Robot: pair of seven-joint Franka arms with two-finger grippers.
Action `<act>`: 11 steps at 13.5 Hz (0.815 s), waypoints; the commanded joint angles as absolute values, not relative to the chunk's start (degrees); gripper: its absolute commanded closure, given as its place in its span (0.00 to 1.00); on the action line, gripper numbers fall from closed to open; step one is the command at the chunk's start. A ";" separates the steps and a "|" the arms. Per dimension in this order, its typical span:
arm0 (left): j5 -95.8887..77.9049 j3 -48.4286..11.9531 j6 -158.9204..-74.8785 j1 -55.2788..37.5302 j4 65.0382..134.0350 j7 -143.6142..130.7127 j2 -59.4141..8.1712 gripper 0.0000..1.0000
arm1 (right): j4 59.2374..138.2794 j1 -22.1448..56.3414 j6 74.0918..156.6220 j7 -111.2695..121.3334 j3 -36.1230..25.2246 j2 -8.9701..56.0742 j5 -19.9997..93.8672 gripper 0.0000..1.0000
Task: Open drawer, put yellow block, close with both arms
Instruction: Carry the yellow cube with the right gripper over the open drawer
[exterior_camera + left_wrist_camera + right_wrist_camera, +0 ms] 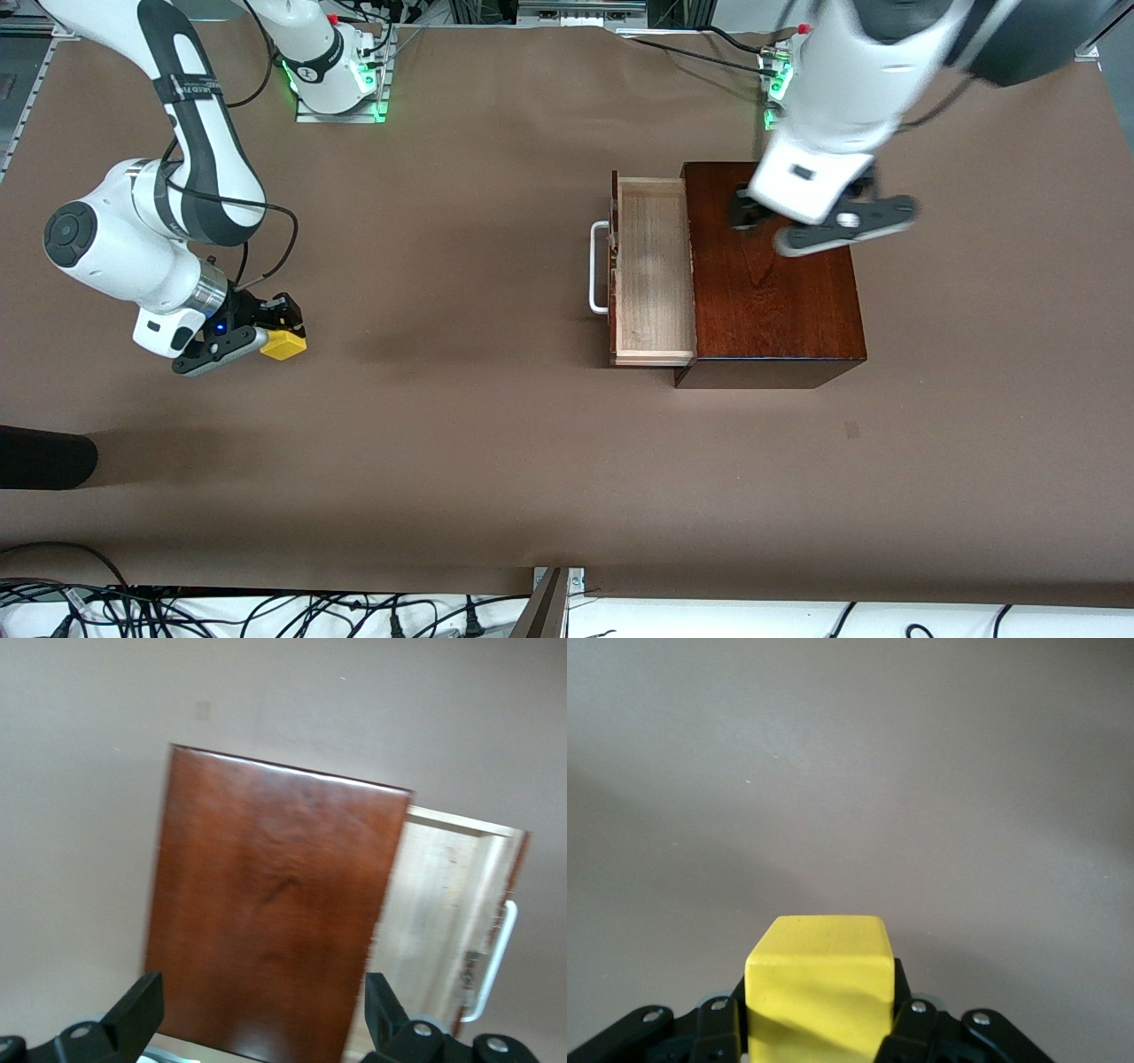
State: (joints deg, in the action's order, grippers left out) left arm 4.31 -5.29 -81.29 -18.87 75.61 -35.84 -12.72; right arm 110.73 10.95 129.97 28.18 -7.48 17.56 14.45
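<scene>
One faint, unreadable arm [190, 89] label

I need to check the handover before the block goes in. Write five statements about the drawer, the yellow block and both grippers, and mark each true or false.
1. The pale wooden drawer with the white bar handle is pulled out of the dark mahogany box. True.
2. The small bright yellow cube lies inside the drawer. False: it is held in the right gripper, toward the right arm's end of the table.
3. The right gripper is shut on the cube. True.
4. The left gripper grips the handle. False: it hangs open over the box top, holding nothing.
5. The drawer tray is bare. True, as far as it shows.
</scene>
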 commanded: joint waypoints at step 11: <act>-0.44 15.82 -88.33 -18.19 91.23 -3.69 -1.85 0.00 | 90.09 24.50 109.60 13.01 -6.77 16.35 8.26 0.96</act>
State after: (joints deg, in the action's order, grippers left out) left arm 0.80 15.02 -85.93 -18.01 86.25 -5.81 -5.82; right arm 92.51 21.82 111.49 14.24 -6.69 15.99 9.39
